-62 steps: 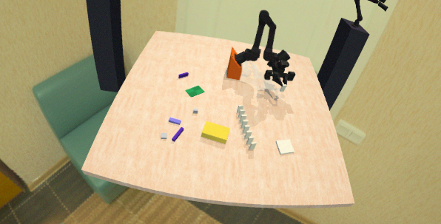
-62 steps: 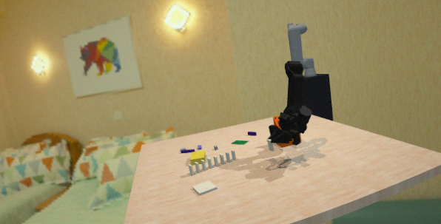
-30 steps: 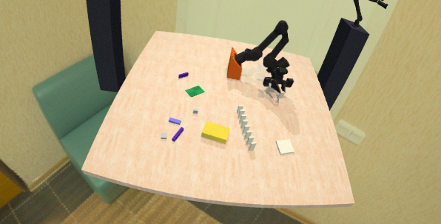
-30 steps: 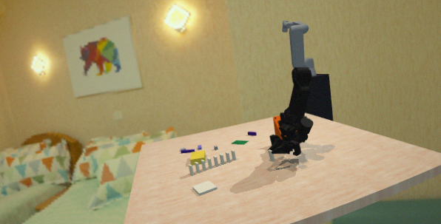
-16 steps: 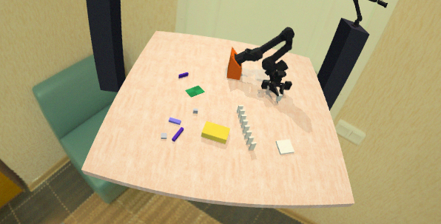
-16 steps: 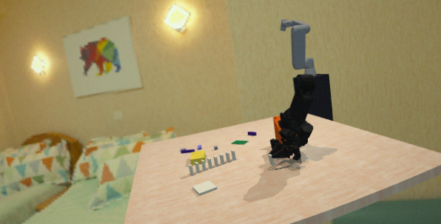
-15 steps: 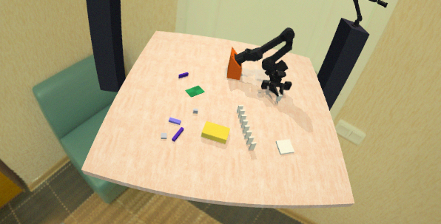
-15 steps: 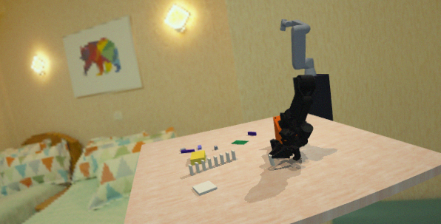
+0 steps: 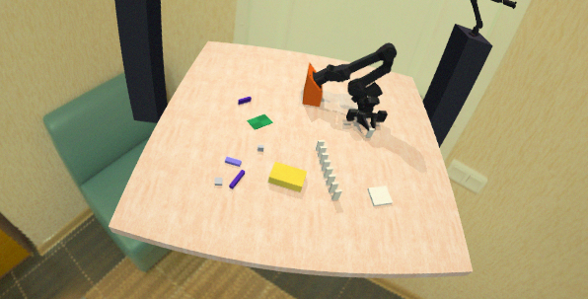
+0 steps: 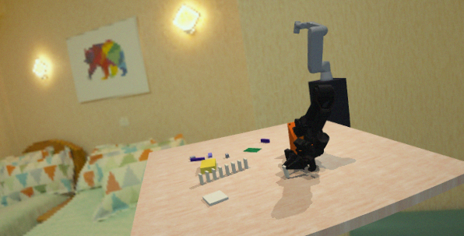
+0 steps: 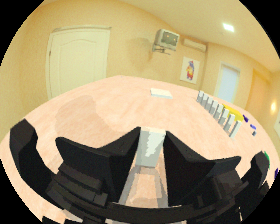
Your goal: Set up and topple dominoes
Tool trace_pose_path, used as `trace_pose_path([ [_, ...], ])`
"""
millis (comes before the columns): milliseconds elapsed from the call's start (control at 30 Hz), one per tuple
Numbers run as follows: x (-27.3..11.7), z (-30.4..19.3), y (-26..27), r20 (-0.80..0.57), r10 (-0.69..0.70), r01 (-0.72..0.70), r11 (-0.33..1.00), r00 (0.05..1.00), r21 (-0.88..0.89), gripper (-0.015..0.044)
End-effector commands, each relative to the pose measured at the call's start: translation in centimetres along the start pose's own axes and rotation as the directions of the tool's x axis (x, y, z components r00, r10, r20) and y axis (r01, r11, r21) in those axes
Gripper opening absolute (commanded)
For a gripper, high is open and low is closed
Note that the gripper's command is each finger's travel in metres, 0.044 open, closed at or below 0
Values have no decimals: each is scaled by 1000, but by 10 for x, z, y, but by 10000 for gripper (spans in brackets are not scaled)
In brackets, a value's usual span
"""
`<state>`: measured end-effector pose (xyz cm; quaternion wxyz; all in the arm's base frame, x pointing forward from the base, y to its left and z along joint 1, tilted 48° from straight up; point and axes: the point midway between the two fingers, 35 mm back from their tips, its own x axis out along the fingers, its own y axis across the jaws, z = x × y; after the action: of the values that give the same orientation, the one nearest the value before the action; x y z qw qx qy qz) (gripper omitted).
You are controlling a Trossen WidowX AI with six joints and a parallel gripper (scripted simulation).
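A row of several pale upright dominoes (image 9: 336, 194) (image 10: 201, 178) (image 11: 235, 130) stands evenly spaced near the middle of the table. My gripper (image 9: 369, 129) (image 10: 286, 167) (image 11: 152, 132) is shut on one pale domino (image 9: 370, 133) (image 10: 286, 172) (image 11: 151, 147), apart from the row, off its end nearer the arm and to the right in the top view. The held domino is roughly upright, leaning a little in the exterior view, and low over the table; whether its bottom touches the table cannot be told. No other loose domino can be made out.
A yellow block (image 9: 287, 177) (image 10: 208, 165) lies beside the row. A flat white tile (image 9: 380, 196) (image 10: 215, 198) (image 11: 161, 93) lies on its other side. An orange wedge (image 9: 312, 93) stands by the arm. A green sheet (image 9: 259, 121), purple bars (image 9: 237, 179) and small grey cubes (image 9: 218, 182) lie farther left.
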<state>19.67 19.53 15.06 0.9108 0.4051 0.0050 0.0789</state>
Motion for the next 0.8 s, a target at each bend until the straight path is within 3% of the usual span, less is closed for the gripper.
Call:
trace_pose_path([
  [0, 0, -1, -1, 2, -3, 3, 1000, 1000, 3, 107],
  [33, 0, -1, -1, 2, -3, 3, 1000, 1000, 3, 107],
  [467, 0, -1, -1, 2, -3, 3, 1000, 1000, 3, 440],
  [767, -2, 25, 3, 1, -2, 2, 1000, 1000, 1, 440],
])
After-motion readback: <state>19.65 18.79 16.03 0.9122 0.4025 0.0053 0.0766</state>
